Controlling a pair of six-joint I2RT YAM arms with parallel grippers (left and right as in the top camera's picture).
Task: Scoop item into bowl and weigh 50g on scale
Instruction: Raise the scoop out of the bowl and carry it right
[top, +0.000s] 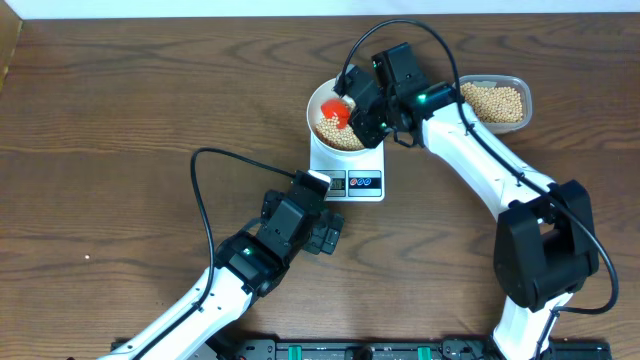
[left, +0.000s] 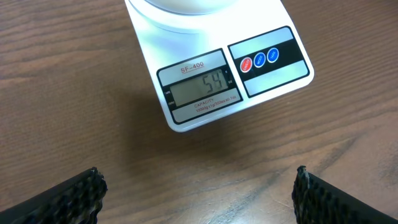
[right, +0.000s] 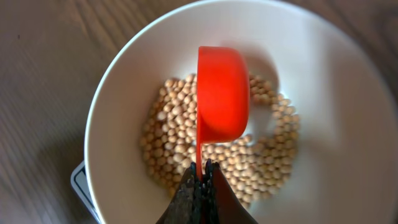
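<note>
The white bowl (top: 318, 101) (right: 323, 124) stands on the white scale (top: 350, 172) (left: 205, 81) and holds a layer of tan beans (top: 338, 134) (right: 174, 134). My right gripper (top: 362, 108) (right: 201, 168) is shut on the thin handle of a red scoop (top: 335, 110) (right: 222, 93), which hangs turned over above the beans inside the bowl. My left gripper (top: 320, 212) (left: 199, 196) stands open just in front of the scale, with bare table between its fingers (left: 68, 196). The scale's display (left: 202, 89) shows two digits that look like 54.
A clear plastic tub (top: 496, 101) with more beans sits at the back right, behind my right arm. The scale's red and blue buttons (left: 260, 59) face my left gripper. A black cable (top: 205, 195) loops over the table left of the scale.
</note>
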